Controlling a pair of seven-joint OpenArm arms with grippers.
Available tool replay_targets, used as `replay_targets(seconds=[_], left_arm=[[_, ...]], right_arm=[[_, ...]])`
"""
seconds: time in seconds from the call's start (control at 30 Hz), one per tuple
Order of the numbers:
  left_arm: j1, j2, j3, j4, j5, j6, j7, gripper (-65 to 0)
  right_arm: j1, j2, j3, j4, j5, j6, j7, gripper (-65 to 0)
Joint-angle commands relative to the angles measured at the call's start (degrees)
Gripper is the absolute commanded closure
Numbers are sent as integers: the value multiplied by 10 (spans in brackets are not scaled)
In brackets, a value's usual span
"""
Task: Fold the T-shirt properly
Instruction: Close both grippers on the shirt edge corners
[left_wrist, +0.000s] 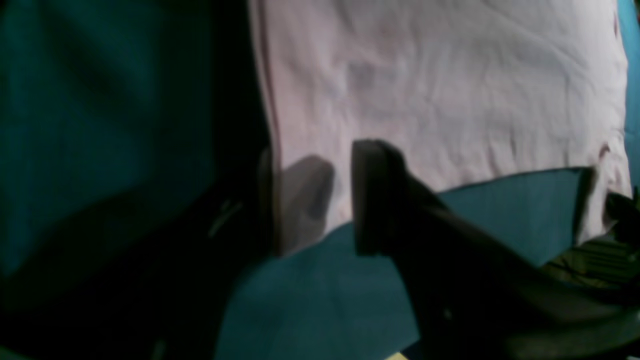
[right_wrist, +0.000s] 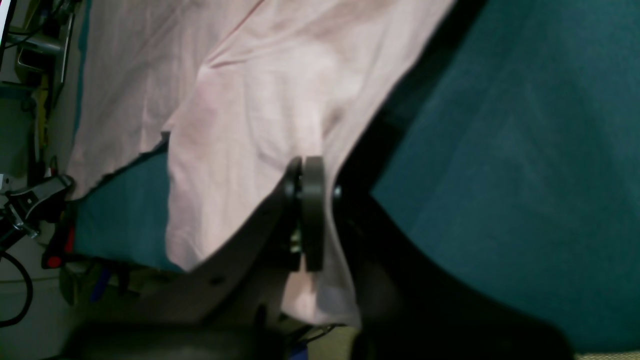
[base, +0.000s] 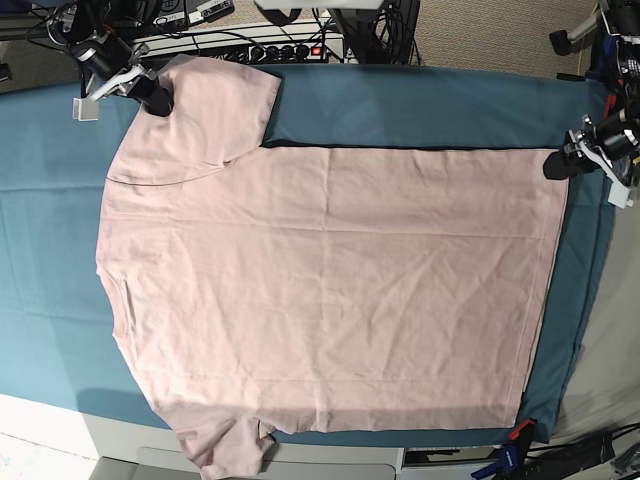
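Left wrist view: the left gripper (left_wrist: 320, 200) has its jaws apart, straddling a corner of the T-shirt's (left_wrist: 440, 85) hem above the teal table cloth (left_wrist: 320, 300).

Right wrist view: the right gripper (right_wrist: 306, 215) is clamped together on a fold of the sleeve.

Base view: the T-shirt lies spread flat, plain side up, with the right gripper at its far-left sleeve and the left gripper at its far-right hem corner.

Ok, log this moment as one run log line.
T-shirt: spread flat | right gripper: shut on sleeve | left gripper: open at hem corner | fold: not yet made
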Motion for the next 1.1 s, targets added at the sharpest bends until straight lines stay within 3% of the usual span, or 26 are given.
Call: replay_targets(seconds=[0.0,0.17,0.43,0.53,0.7,0.83,1.07], left_arm=[[5,-6,3,-1,23,6,32,-245],[5,-6,3,-1,23,6,32,-241],[5,-6,3,-1,23,6,32,-103],[5,-6,3,-1,23,6,31,0],[5,-9,2,0,17,6,31,0],[5,-20,2,12,-3,-24,36,0],[5,-23,2,45,-5,-37,37,0]], right_arm=[[-3,5,2,6,-8,0,-5,0],[-3,5,2,6,-8,0,-5,0],[-3,5,2,6,-8,0,-5,0],[-3,5,2,6,-8,0,-5,0],[-3,5,2,7,-6,0,-5,0],[-4,5,3,13,4,0,-11,0],[-7,5,3,50,12,0,-32,0]])
